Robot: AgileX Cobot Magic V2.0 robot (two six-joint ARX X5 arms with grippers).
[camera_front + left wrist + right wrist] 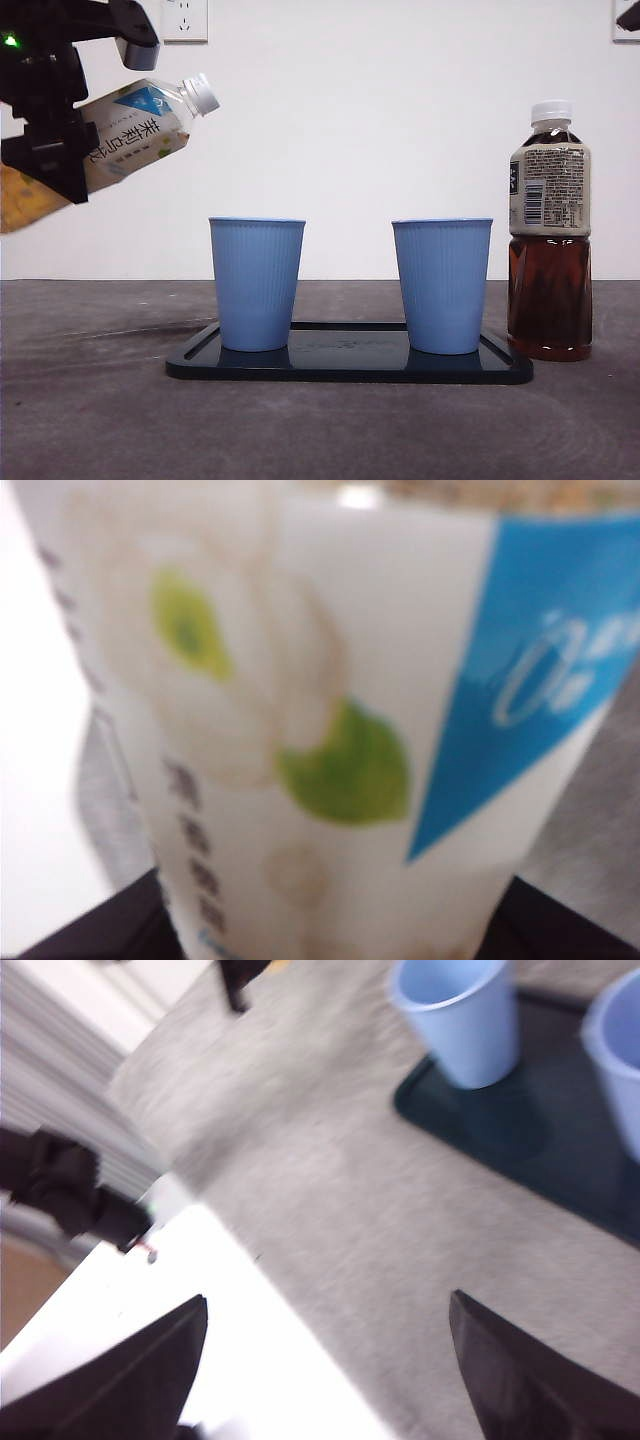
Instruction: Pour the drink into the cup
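A clear drink bottle [130, 135] with a white and blue label and a white cap hangs tilted at the upper left, neck pointing right and slightly up. My left gripper [100, 110] is shut on its body; the label [320, 720] fills the left wrist view, blurred. Two empty-looking blue ribbed cups [257, 283] [442, 285] stand upright on a black tray [350, 365], below and to the right of the bottle's cap. My right gripper [330, 1360] stands open over bare table, apart from the cups [460, 1015] and holding nothing.
A capped bottle of brown tea [549, 240] stands on the table just right of the tray. The right arm shows only as a black tip [628, 15] at the top right corner. A white wall with a socket is behind.
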